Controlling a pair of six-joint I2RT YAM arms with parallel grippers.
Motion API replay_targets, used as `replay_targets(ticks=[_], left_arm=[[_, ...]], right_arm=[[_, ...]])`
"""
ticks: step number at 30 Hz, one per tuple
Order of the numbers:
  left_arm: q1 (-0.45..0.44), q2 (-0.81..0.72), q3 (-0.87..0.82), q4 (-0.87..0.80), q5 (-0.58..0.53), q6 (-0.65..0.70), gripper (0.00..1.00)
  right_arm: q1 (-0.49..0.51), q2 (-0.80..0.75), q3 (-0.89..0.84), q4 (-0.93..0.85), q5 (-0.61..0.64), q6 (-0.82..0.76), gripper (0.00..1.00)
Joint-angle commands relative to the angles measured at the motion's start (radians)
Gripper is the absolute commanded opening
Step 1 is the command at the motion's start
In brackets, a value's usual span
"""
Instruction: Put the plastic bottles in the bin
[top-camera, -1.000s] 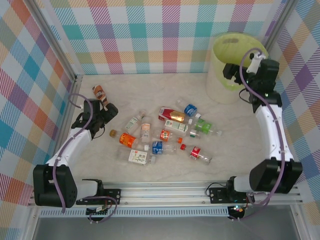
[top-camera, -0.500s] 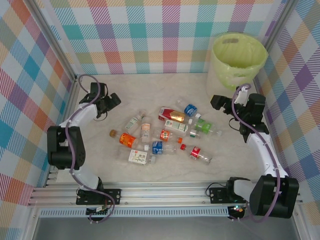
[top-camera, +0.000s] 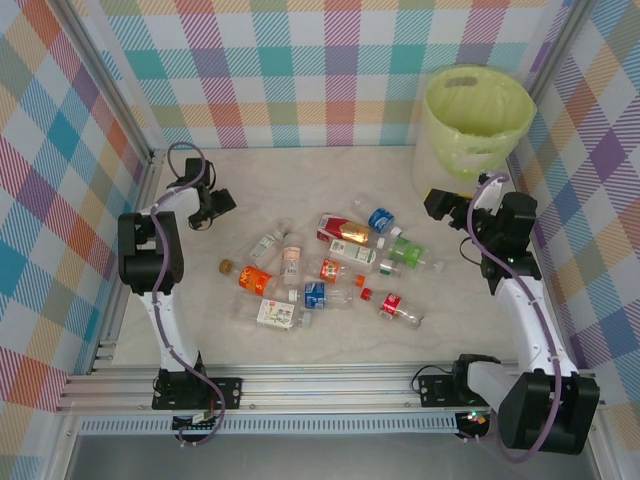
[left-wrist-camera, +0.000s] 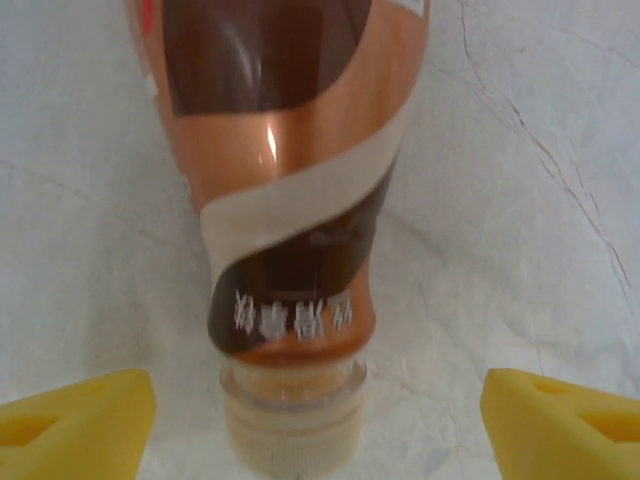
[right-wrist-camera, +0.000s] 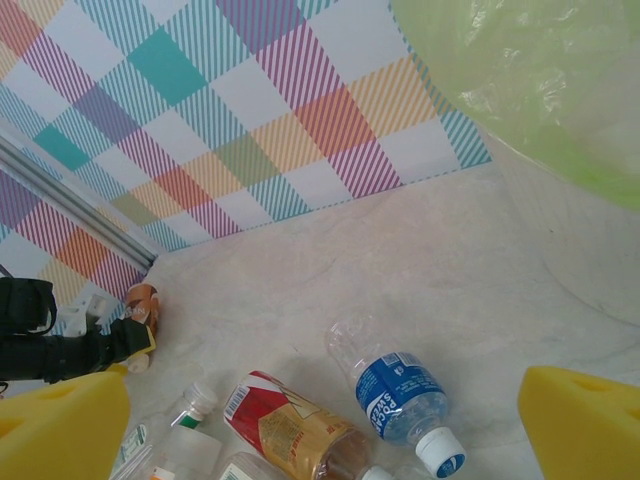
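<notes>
A brown-labelled plastic bottle (left-wrist-camera: 290, 180) with a cream cap (left-wrist-camera: 295, 425) lies on the table between the yellow fingertips (left-wrist-camera: 80, 420) of my left gripper (left-wrist-camera: 318, 415). The jaws stand open, with a gap on each side of the cap. From above, that gripper (top-camera: 213, 204) sits at the far left of the table. Several more bottles (top-camera: 330, 265) lie in a loose pile mid-table. Among them are a blue-labelled one (right-wrist-camera: 400, 395) and a red-and-yellow one (right-wrist-camera: 290, 425). My right gripper (top-camera: 440, 205) hangs open and empty in front of the bin (top-camera: 470, 120).
Checkered walls close in the table at the back and sides. A metal rail (top-camera: 140, 230) runs along the left edge close to my left arm. The bin's yellow-green bag (right-wrist-camera: 530, 80) hangs just beyond my right gripper.
The right gripper came away from over the bin and dropped in front of it. The left arm came down onto the brown bottle, and its jaws narrowed slightly.
</notes>
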Motion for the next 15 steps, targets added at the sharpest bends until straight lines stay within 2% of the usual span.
replay_targets(ticks=[1, 3, 7, 10, 15], left_arm=[[0.010, 0.044, 0.062, -0.025, -0.018, 0.035, 0.82], [0.010, 0.071, 0.088, -0.038, -0.023, 0.042, 0.79], [0.010, 0.089, 0.093, -0.034, -0.022, 0.053, 0.61], [0.009, 0.068, 0.059, -0.014, -0.018, 0.054, 0.49], [0.009, 0.011, -0.003, 0.032, -0.005, 0.085, 0.36]], right_arm=[[0.005, -0.031, -0.013, 0.027, 0.007, -0.002, 1.00], [0.006, -0.043, -0.012, 0.012, 0.011, -0.013, 1.00], [0.006, -0.064, -0.012, -0.008, 0.028, -0.027, 1.00], [0.005, -0.072, -0.013, -0.014, 0.035, -0.028, 1.00], [0.006, -0.061, -0.007, -0.016, 0.027, -0.019, 1.00]])
